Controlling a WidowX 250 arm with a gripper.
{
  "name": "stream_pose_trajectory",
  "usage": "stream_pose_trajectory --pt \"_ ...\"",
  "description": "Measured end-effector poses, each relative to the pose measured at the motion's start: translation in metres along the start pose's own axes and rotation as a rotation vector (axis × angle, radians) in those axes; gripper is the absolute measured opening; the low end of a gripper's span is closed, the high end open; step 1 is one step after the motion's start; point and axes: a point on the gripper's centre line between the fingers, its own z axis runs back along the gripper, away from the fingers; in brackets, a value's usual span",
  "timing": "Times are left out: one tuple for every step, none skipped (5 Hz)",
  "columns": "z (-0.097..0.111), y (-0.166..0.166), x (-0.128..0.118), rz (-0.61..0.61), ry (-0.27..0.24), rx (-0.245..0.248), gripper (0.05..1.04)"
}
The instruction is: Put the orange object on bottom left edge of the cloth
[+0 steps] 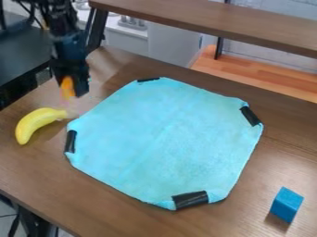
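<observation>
Half the job is looking done: the claw [72, 89] is gripping the orange object [66, 86] off the cloth's [161, 139] upper left side, placement remaining.

No text, label, brand, number or sign can be read here.
</observation>
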Motion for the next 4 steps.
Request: stream_pose_trajectory --pt "0.016 -0.028 0.002 -0.061 -0.04 0.013 0.726" --pt "0.006 -0.072 -0.011 -0.172 -0.005 -0.027 0.726" --pt "-0.002 -0.094 -0.019 -0.236 0.005 -0.041 0.726" --pt "-0.006 -0.102 -0.015 -0.261 -0.001 -0.017 0.793"
